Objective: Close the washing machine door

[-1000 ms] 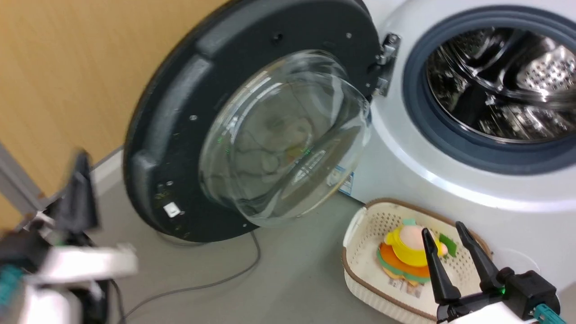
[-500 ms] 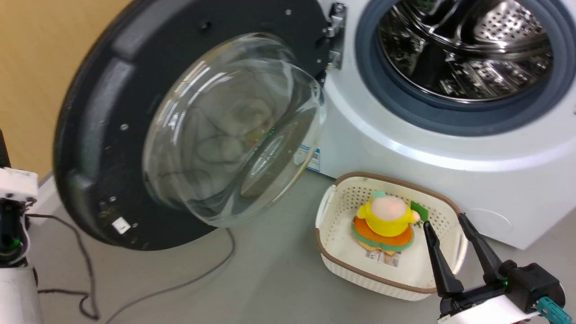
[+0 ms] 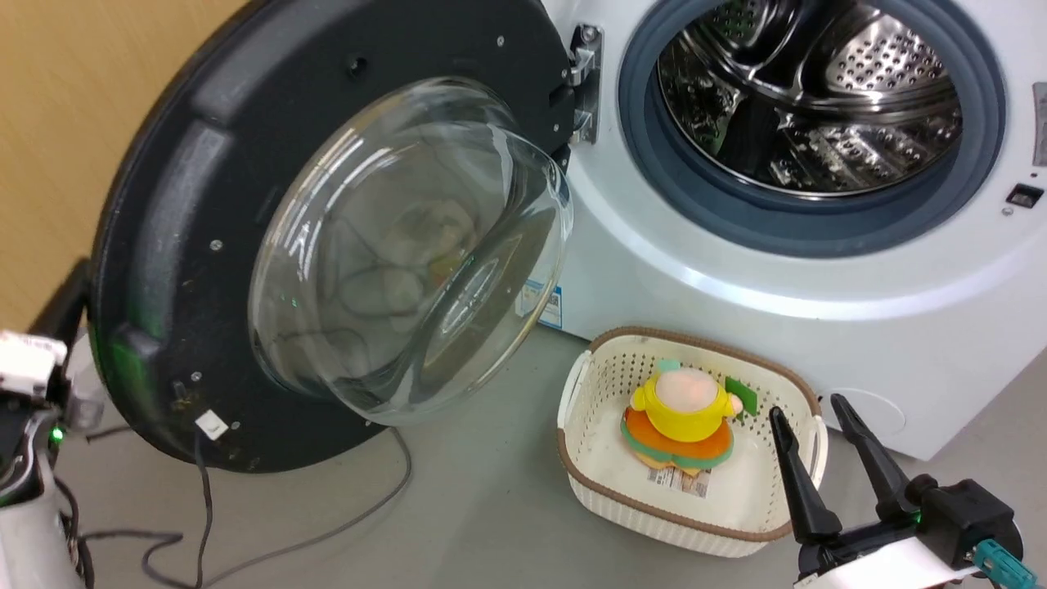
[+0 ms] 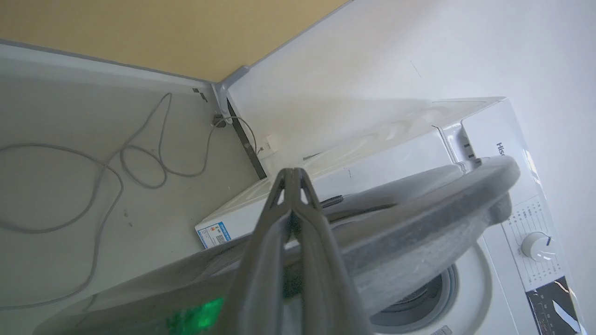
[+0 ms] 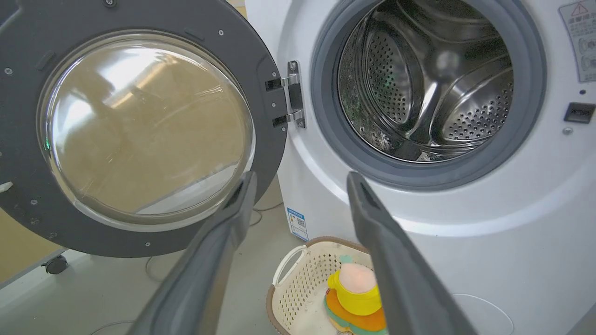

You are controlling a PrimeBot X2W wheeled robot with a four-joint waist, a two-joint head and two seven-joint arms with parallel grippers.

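The washing machine door (image 3: pixel 188 204) stands wide open at the left, its matte black inside and bulging glass window (image 3: pixel 393 245) facing me, hung on a metal hinge (image 3: pixel 585 82). The white washing machine (image 3: pixel 736 286) shows its steel drum (image 3: pixel 810 90) inside a grey gasket. My left gripper (image 4: pixel 292 177) is shut with nothing between the fingers, lying along the door's outer rim (image 4: pixel 419 218); a dark finger (image 3: pixel 59 307) pokes out behind the door's left edge. My right gripper (image 3: pixel 806 409) stands open low at the right, over the basket's edge, pointing between the door (image 5: pixel 260 60) and the machine (image 5: pixel 465 242).
A cream basket (image 3: pixel 679 523) holding a yellow and orange toy (image 3: pixel 679 409) sits on the floor before the machine. Grey cables (image 3: pixel 327 532) trail on the floor under the door and behind it (image 4: pixel 93 163). A wood-coloured wall (image 3: pixel 65 123) stands left of the door.
The head camera has swung, shifting the whole picture. My left arm has left the lower left foreground and now sits behind the door's left edge. The right gripper has stayed open.
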